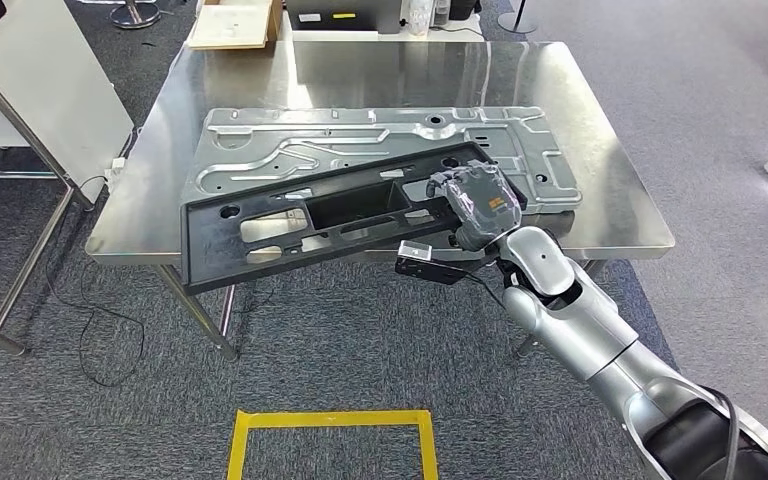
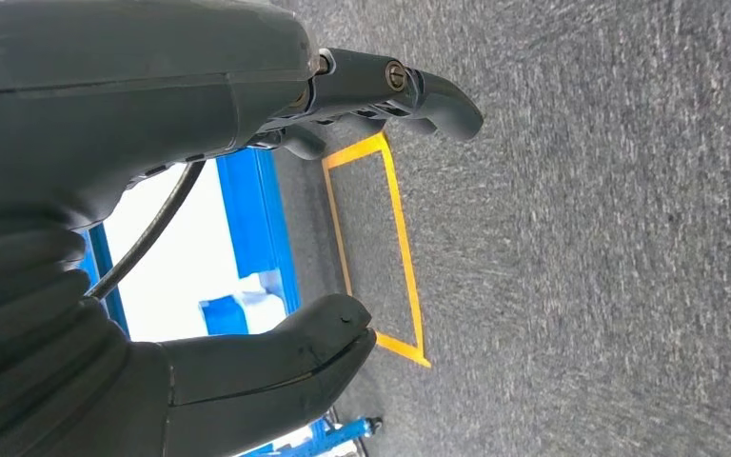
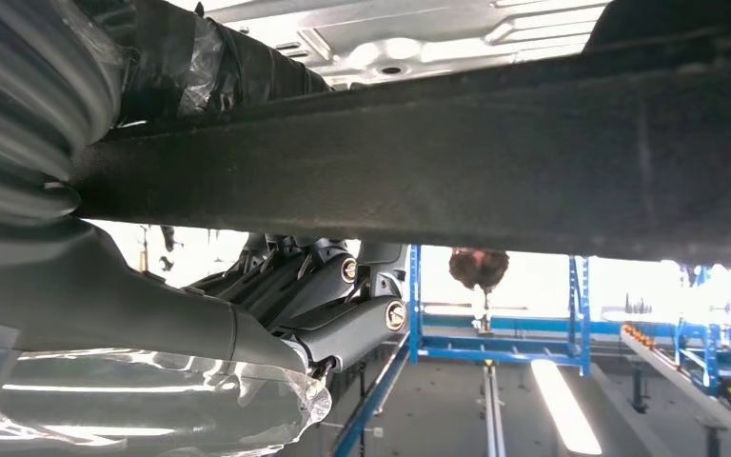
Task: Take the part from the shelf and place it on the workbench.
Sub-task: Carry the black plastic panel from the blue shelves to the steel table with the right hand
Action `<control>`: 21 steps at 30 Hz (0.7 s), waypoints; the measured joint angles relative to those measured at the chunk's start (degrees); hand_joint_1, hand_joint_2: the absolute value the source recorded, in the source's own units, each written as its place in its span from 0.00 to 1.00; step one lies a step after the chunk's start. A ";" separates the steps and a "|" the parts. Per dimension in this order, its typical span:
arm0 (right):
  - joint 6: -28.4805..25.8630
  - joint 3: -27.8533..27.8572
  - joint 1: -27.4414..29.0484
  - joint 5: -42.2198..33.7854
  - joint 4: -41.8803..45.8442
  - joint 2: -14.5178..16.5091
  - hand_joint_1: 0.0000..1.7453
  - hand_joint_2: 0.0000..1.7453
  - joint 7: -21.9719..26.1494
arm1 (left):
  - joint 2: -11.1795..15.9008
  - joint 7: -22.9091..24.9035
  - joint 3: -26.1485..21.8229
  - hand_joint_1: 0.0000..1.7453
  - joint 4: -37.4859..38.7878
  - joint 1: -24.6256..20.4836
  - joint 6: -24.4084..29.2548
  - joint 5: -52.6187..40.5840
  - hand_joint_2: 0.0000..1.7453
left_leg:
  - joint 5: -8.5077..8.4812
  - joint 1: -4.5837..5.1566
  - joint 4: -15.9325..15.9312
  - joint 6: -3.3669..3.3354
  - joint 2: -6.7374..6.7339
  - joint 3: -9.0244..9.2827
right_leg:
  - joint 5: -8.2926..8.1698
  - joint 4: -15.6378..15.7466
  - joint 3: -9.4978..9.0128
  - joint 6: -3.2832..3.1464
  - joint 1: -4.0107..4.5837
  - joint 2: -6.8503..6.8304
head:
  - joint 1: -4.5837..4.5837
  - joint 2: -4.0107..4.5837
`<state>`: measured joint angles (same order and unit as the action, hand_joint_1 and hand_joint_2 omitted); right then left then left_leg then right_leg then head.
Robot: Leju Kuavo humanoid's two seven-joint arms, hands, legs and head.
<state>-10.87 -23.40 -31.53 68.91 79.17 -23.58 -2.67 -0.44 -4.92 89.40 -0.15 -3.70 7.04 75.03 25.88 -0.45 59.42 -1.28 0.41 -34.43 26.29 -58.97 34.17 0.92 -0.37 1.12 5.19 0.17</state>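
Over the shiny steel surface (image 1: 610,215), the right hand (image 1: 475,195) holds the long black plastic part (image 1: 290,225), which next needs lowering flat.

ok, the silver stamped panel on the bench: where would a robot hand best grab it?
Probably the silver stamped panel's far long edge, coming from the bench's far side. It lies flat, and the black part held by the right robot hand covers its near edge.
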 joint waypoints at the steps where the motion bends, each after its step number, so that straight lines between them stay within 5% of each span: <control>1: -0.02 0.01 0.06 -0.17 0.01 -0.11 1.00 1.00 0.03 | 0.00 0.01 0.02 0.00 0.00 -0.02 0.08 -0.11 1.00 | 0.00 0.00 0.00 0.00 0.00 0.00 | 0.00 0.00 0.00 0.00 0.00 0.00 | 0.00 0.00; 21: 0.08 0.41 1.07 -1.20 -0.63 -1.16 1.00 1.00 1.14 | -0.02 0.36 0.06 0.00 -0.01 0.02 -0.02 -1.20 1.00 | 0.00 0.00 -0.01 0.00 -0.01 0.00 | 0.00 0.00 0.00 0.00 0.01 0.00 | -0.01 0.00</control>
<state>-10.80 -22.99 -30.46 67.71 78.54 -24.75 -1.53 -0.46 -4.57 89.46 -0.16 -3.68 7.02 73.83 25.88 -0.45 59.42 -1.28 0.41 -34.42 26.29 -58.97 34.17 0.92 -0.36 1.12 5.18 0.17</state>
